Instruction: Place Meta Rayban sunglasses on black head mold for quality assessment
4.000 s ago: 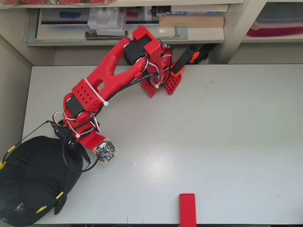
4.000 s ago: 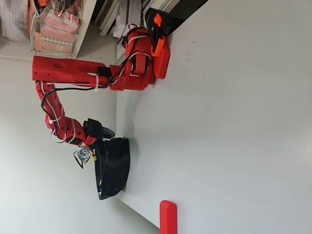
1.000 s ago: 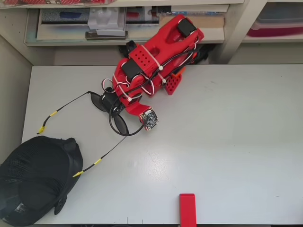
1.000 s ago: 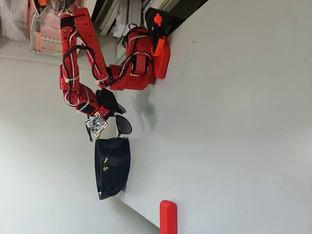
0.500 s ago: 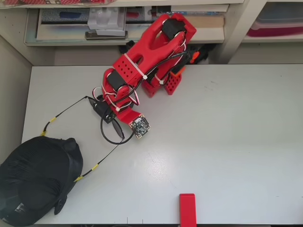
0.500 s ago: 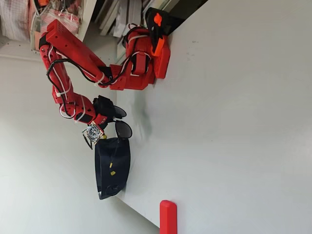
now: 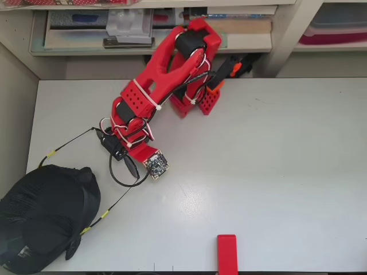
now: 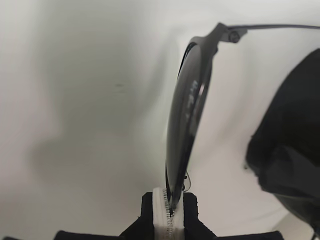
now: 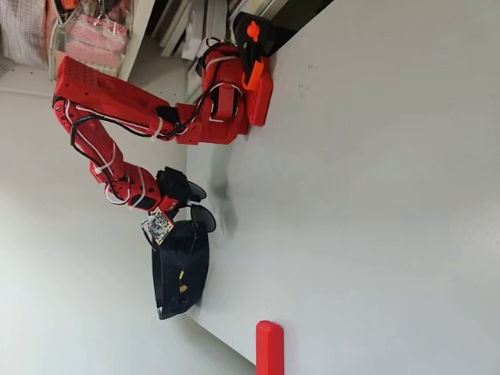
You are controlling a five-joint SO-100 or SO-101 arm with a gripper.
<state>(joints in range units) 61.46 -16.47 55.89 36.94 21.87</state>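
While the red arm reaches toward the left of the overhead view, its gripper (image 7: pixel 117 153) is clamped on the sunglasses (image 7: pixel 123 166), pinching the frame beside one dark lens, as the wrist view shows (image 8: pixel 170 212). Held above the white table (image 7: pixel 258 172), the sunglasses point their yellow-tipped arms at the head mold (image 7: pixel 43 220), which sits at the table's lower-left corner. One tip lies just over the mold's edge.

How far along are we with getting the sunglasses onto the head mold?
Done: the tool is shut on the sunglasses, pinching the frame's edge in the wrist view, clear of the table. In hand: the glasses hang beside the head mold, arms open toward it, one yellow tip by each side. Left: sliding the arms over the mold, seating the lenses and releasing.
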